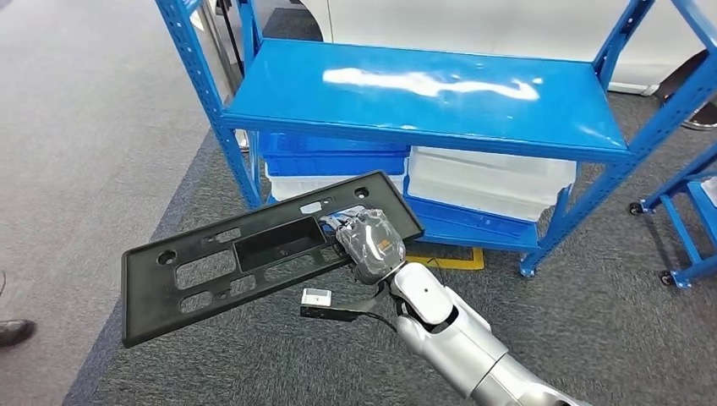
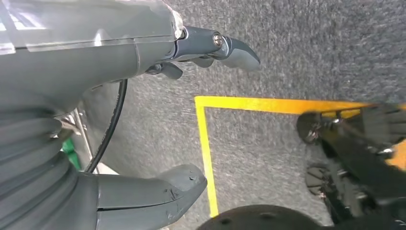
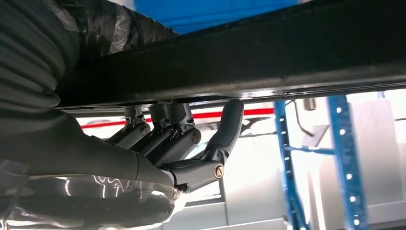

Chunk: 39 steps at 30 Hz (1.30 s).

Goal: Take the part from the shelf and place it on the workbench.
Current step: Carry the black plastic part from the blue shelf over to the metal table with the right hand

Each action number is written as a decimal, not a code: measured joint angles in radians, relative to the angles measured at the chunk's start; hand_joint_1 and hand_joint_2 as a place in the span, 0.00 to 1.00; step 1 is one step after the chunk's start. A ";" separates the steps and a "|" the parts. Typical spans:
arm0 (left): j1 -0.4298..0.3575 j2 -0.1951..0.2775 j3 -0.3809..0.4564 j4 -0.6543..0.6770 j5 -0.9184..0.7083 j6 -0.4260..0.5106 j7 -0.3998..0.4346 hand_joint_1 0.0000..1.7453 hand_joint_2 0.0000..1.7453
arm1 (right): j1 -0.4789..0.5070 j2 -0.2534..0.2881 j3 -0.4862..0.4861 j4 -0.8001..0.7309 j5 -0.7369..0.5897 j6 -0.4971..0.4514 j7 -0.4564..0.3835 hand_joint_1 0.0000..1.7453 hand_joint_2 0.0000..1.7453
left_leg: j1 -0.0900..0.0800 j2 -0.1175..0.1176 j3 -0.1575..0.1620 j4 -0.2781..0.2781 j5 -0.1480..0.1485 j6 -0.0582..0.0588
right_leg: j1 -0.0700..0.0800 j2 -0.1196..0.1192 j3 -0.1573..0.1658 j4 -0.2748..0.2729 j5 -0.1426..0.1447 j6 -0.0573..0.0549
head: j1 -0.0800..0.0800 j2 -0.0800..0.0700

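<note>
A long black plastic part (image 1: 254,254) with several cut-outs hangs in the air in front of the blue shelf (image 1: 423,93), tilted down toward its left end. My right hand (image 1: 370,244) grips it near its right end. The right wrist view has the part (image 3: 268,52) as a dark bar with the fingers (image 3: 191,139) curled under its edge. My left hand (image 2: 158,124) hangs over grey carpet with its thumb and fingers apart and nothing between them.
The shelf's top board is bare and glossy; blue and white bins (image 1: 490,182) are stacked beneath it. A second blue frame on castors (image 1: 689,220) stands at the right. Yellow floor tape (image 2: 206,143) marks the carpet. A person's dark shoe (image 1: 15,330) is at the far left.
</note>
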 joint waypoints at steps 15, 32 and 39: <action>-0.002 -0.001 0.002 0.000 -0.002 0.000 0.006 0.00 1.00 | 0.015 0.003 0.005 -0.008 0.020 -0.003 0.004 1.00 1.00 | -0.005 -0.149 -0.013 -0.017 0.027 0.052 | -0.008 0.135 -0.017 0.076 -0.032 0.001 | 0.000 0.000; 0.003 0.005 0.002 0.000 -0.016 0.005 0.012 0.00 1.00 | 0.043 0.025 0.009 0.000 0.054 -0.037 0.017 1.00 1.00 | -0.013 0.005 0.022 -0.025 -0.007 0.021 | 0.006 -0.024 0.005 0.004 -0.006 -0.002 | -0.001 0.000; 0.003 0.004 0.002 0.000 -0.016 0.005 0.013 0.00 1.00 | 0.046 0.027 0.010 0.000 0.056 -0.042 0.016 1.00 1.00 | -0.005 -0.063 0.016 -0.041 0.015 0.061 | -0.002 0.062 -0.059 0.166 -0.113 0.026 | -0.001 0.000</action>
